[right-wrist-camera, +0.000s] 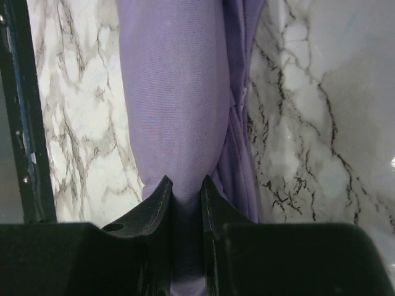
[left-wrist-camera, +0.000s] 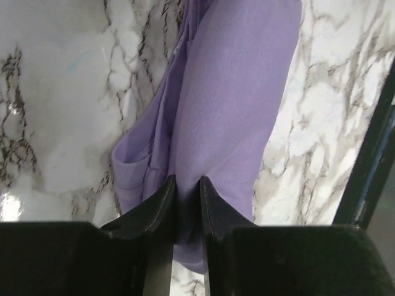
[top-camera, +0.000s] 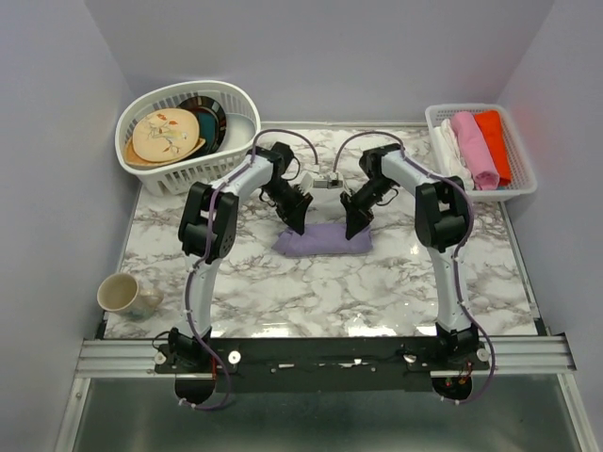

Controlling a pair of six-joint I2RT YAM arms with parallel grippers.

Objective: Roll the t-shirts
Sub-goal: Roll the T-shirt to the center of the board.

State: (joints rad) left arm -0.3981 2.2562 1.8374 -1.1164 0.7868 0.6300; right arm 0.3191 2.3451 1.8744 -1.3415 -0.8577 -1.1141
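A lavender-purple t-shirt (top-camera: 322,240) lies rolled into a short thick bundle across the middle of the marble table. My left gripper (top-camera: 295,222) is at the roll's left end, my right gripper (top-camera: 354,224) at its right end. In the left wrist view my left gripper (left-wrist-camera: 186,182) is shut on a pinch of the purple cloth (left-wrist-camera: 228,92). In the right wrist view my right gripper (right-wrist-camera: 186,182) is shut on the end of the roll (right-wrist-camera: 173,92). Loose folds lie beside the roll in both wrist views.
A white basket (top-camera: 186,132) with patterned plates stands at the back left. A white tray (top-camera: 480,148) at the back right holds rolled white, pink and orange cloths. A cream mug (top-camera: 122,295) stands at the front left. A black rail (top-camera: 325,353) runs along the near edge.
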